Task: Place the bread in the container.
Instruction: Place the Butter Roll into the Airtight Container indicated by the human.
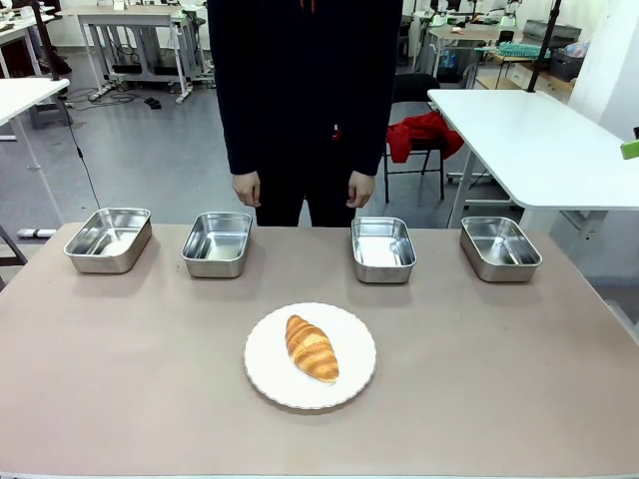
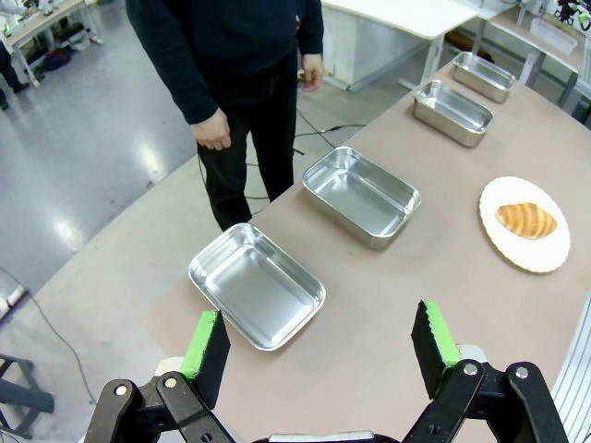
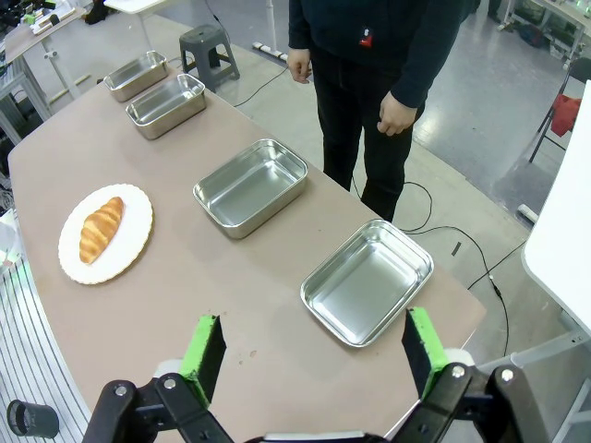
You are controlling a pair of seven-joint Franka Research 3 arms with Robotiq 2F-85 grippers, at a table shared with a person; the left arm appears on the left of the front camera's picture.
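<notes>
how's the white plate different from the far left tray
The white plate is round, flat; the far left tray is rectangular, walled, shiny steel. The plate holds the croissant; the tray is empty. The plate lies nearer the robot than the tray. Both sit on the table.

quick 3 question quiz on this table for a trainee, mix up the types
1. True or false: the croissant lies on the white plate.
2. How many steel trays stand in the row on the person's side of the table?
3. The left claw is: A open and empty; B shut on the croissant; C shut on a tray.
Key: 1 true; 2 four; 3 A.
</notes>
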